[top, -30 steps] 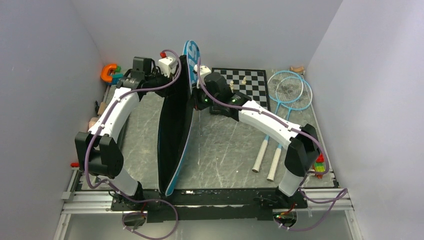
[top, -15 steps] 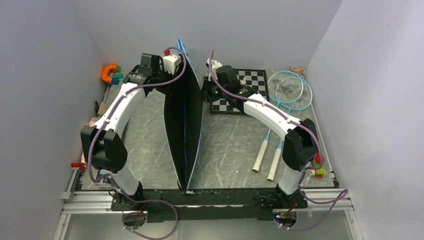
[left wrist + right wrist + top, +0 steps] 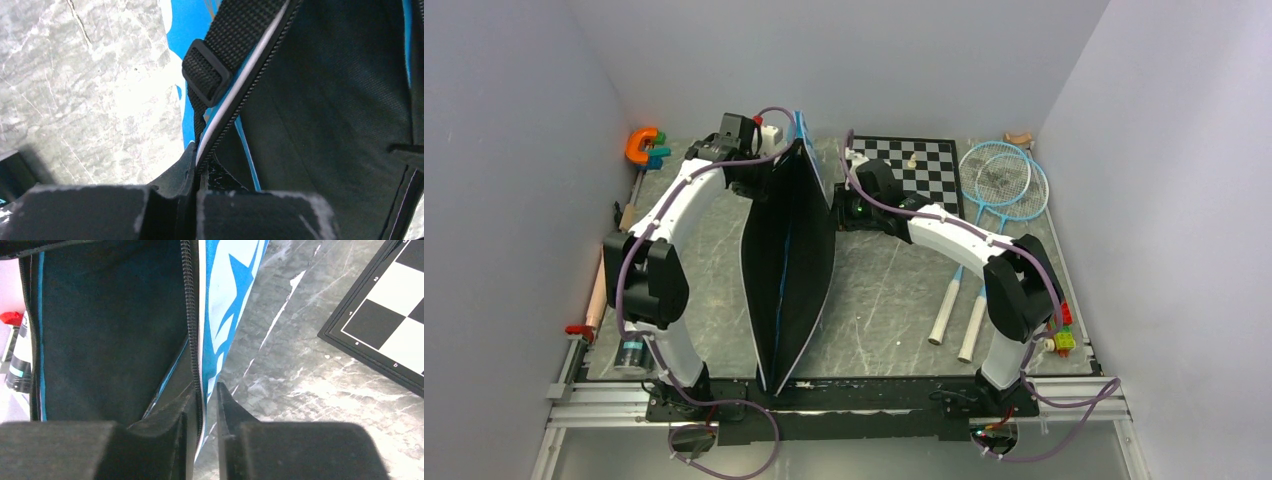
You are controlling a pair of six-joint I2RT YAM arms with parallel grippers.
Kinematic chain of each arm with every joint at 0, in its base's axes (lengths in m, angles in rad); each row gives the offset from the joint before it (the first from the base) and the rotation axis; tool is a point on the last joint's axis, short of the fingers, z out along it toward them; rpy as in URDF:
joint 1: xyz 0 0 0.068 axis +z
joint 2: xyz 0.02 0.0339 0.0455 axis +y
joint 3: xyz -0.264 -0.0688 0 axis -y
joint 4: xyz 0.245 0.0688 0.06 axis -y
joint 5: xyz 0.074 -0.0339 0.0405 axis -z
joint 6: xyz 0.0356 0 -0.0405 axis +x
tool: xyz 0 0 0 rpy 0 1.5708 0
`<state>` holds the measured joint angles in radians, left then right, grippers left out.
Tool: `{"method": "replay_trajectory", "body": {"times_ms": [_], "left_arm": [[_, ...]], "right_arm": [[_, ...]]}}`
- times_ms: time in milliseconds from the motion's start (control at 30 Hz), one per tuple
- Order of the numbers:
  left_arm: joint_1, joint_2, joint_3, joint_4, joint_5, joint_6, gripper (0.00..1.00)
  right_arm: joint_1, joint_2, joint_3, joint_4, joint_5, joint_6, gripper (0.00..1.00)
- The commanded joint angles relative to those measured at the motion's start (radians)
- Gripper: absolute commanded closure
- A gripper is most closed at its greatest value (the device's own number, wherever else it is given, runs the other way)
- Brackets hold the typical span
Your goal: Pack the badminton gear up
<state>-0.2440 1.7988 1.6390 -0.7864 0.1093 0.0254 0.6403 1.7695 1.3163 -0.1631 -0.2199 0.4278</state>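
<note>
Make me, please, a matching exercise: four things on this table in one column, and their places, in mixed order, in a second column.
Things:
1. racket bag
2. chessboard
3. two rackets
4. orange clamp

Places:
A. far left corner
B. lying at the right side, handles toward the near edge
C. standing on its edge in the middle, between the two arms
D. far edge, right of the middle

Pairs: 1-C, 2-D, 3-B, 4-A

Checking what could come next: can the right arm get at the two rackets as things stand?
Probably yes. The rackets lie uncovered on its own side, nothing on them. The right gripper is at the edge of the racket bag, jaws slightly parted, so looks free to leave.
</note>
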Motion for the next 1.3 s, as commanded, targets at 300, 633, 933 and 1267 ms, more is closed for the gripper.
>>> {"method": "replay_trajectory", "body": {"times_ms": [300, 633, 933, 1267], "left_arm": [[-0.005, -0.042, -0.021, -0.065, -0.079, -0.087, 1.0], [-0.007, -0.054, -0.011, -0.082, -0.091, -0.072, 1.0], [-0.008, -0.057, -0.018, -0.092, -0.087, -0.062, 1.0], [-0.03, -0.07, -0.022, -0.092, -0.088, -0.056, 1.0]], "right_arm": [[-0.156, -0.211, -0.055, -0.052, 0.041, 0.11, 0.18], [-0.463, -0.279, -0.181, -0.323, 0.458, 0.195, 0.27], [-0.552, -0.164, -0.221, -0.362, 0.594, 0.198, 0.36], [-0.553, -0.021, -0.236, -0.345, 0.544, 0.214, 0.52]]}}
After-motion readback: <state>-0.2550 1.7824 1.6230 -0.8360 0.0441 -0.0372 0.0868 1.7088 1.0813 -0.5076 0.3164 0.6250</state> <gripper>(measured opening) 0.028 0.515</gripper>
